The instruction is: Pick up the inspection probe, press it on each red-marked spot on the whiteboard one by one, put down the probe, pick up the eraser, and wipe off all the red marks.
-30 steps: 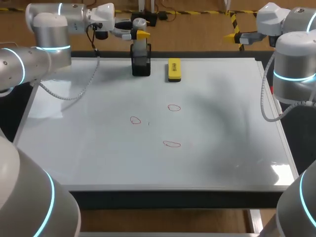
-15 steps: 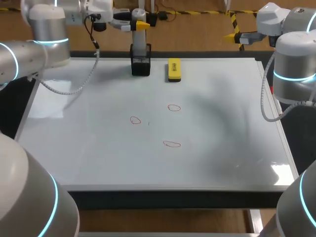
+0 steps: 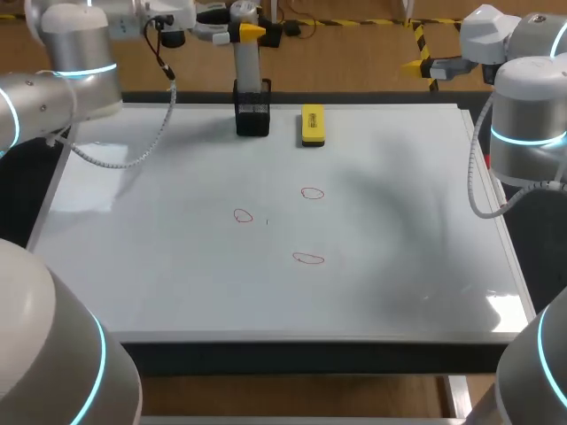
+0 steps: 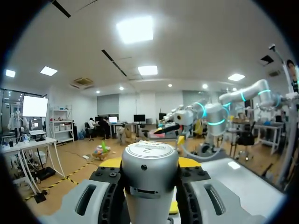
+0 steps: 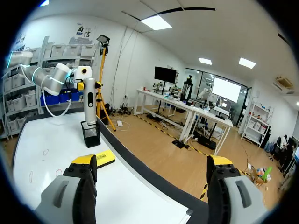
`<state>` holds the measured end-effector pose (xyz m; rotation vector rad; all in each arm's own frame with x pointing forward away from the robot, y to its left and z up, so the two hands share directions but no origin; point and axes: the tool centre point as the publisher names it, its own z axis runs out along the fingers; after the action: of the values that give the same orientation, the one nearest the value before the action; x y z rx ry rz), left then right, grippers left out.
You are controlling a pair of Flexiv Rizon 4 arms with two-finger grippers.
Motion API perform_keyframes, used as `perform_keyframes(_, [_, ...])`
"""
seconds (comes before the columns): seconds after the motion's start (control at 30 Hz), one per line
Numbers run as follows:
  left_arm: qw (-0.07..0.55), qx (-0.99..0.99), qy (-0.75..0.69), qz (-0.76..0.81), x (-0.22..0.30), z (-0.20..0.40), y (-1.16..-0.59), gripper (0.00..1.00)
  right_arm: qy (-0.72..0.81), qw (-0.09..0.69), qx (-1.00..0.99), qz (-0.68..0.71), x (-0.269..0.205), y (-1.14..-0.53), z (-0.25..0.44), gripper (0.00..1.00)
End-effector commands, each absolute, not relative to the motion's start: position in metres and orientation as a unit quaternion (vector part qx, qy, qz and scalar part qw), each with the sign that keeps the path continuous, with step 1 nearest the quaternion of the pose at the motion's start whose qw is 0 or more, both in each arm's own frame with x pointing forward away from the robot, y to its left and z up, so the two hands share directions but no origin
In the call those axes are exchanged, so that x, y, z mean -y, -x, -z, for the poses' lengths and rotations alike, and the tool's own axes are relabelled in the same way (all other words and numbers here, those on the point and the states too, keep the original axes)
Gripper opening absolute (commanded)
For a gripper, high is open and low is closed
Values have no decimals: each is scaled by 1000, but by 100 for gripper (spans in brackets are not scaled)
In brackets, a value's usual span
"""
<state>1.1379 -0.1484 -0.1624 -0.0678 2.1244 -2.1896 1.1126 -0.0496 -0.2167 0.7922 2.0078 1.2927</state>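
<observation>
The left gripper (image 3: pixel 243 32) is clamped on the upper part of the inspection probe (image 3: pixel 246 62). The probe is a silver cylinder held upright, with 1 yellow-tipped finger pressed on each side. Its lower end sits at the mouth of a black holder (image 3: pixel 252 115) at the far edge of the whiteboard (image 3: pixel 399 248). The probe is not yet clear of the holder. The yellow eraser (image 3: pixel 313 124) lies flat on the board just beside the holder. 3 red marks (image 3: pixel 308 258), small outlined loops, sit apart from each other near the board's middle. The right gripper (image 5: pixel 152 163) hangs near the board's far right corner, its 2 fingers spread wide.
</observation>
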Motion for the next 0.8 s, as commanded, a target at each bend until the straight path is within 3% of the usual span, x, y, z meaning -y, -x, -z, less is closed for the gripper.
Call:
perform_keyframes(0.03, [68,-701,51,708,144,145,-1126,0,-300,307,-760,-489,50,-1113,217,100])
perform_keyframes(0.8, [148,-679,108,711,55,141,-1073,0,-300,307,-760,-489,50,-1113,217,100])
